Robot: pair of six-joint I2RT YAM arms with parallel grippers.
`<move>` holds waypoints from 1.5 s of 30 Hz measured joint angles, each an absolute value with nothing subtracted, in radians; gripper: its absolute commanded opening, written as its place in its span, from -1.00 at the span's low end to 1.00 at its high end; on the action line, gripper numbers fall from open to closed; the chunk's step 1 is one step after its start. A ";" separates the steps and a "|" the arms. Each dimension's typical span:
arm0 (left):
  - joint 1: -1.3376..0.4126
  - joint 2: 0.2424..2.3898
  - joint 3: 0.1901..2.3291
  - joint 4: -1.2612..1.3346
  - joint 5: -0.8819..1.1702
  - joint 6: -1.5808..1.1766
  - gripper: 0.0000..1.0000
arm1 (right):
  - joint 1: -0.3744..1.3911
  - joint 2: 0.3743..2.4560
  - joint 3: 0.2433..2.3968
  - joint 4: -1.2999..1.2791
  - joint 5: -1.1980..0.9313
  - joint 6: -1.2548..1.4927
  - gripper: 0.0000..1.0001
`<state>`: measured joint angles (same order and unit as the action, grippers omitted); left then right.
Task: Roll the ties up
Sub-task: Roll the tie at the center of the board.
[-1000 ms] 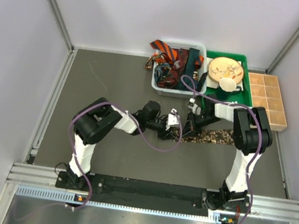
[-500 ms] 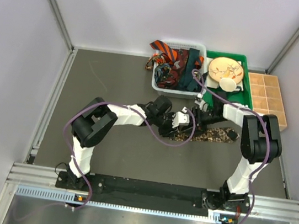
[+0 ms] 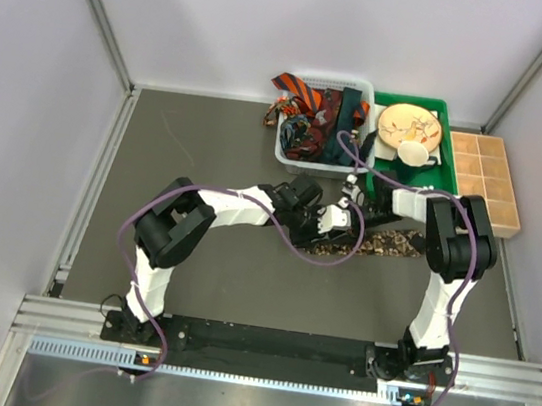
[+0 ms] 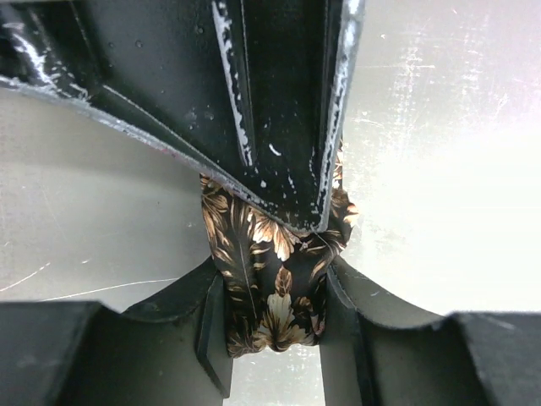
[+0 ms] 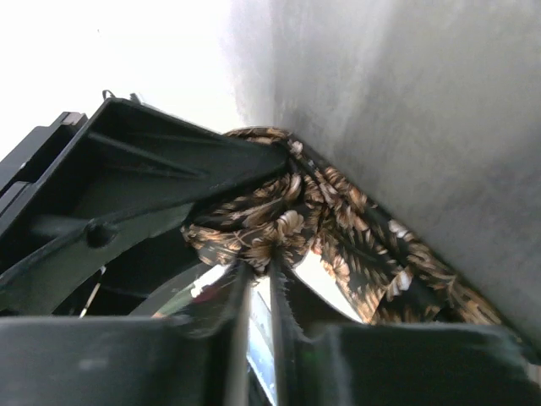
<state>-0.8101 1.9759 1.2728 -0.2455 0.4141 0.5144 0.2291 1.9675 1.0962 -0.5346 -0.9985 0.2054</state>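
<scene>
The table (image 3: 207, 154) is a matte grey mat with white walls on three sides. Take the white mesh basket (image 3: 303, 157) at the far edge as your landmark.

Only the overhead view gives you the layout. Several ties (image 3: 310, 103), striped orange-black, dark red and teal, are heaped in the basket and spill over its far-left rim. A green tray (image 3: 436, 178) sits just right of the basket, holding a wooden plate (image 3: 410, 124) and a white cup (image 3: 414, 155). A wooden compartment box (image 3: 483, 182) lies further right. One tie (image 3: 391, 244) lies flat on the mat on the near side of the basket, running off to the right. Your left gripper (image 3: 327, 218) and right gripper (image 3: 356, 207) meet at its left end. A broad stretch of bare mat lies left of the basket, while the tray and box crowd the right.

The wrist views show the grip. Your left gripper (image 4: 270, 296) is clamped on a small upright roll of the tie (image 4: 270, 279), soft black fabric printed with gold-brown leaves. The fabric touches both scuffed black fingers (image 4: 207, 326). Your right gripper (image 5: 258, 275) has its jaws nearly together, nipping the lower edge of the bunched tie (image 5: 279, 224), right against the left gripper (image 5: 127, 194).
</scene>
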 measured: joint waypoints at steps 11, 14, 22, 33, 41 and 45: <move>-0.778 1.937 1.177 -0.145 0.522 0.525 0.52 | 0.206 1.968 1.094 -0.531 -0.941 0.179 -1.00; -0.750 1.909 1.092 -0.033 0.586 0.516 0.58 | 0.191 1.968 1.093 -0.531 -0.913 0.170 -1.00; -0.702 1.910 0.989 0.247 0.707 0.425 0.64 | 0.180 1.968 1.094 -0.542 -0.849 0.150 -1.00; -0.737 2.004 0.988 0.524 0.781 0.339 0.34 | 0.180 1.967 1.102 -0.566 -0.829 0.144 -1.00; -0.755 2.028 1.053 0.400 0.730 0.384 -0.56 | 0.178 1.966 1.102 -0.573 -0.838 0.128 -0.87; -0.766 2.019 1.098 0.277 0.691 0.457 -0.70 | 0.173 1.953 1.102 -0.605 -0.836 0.105 -0.42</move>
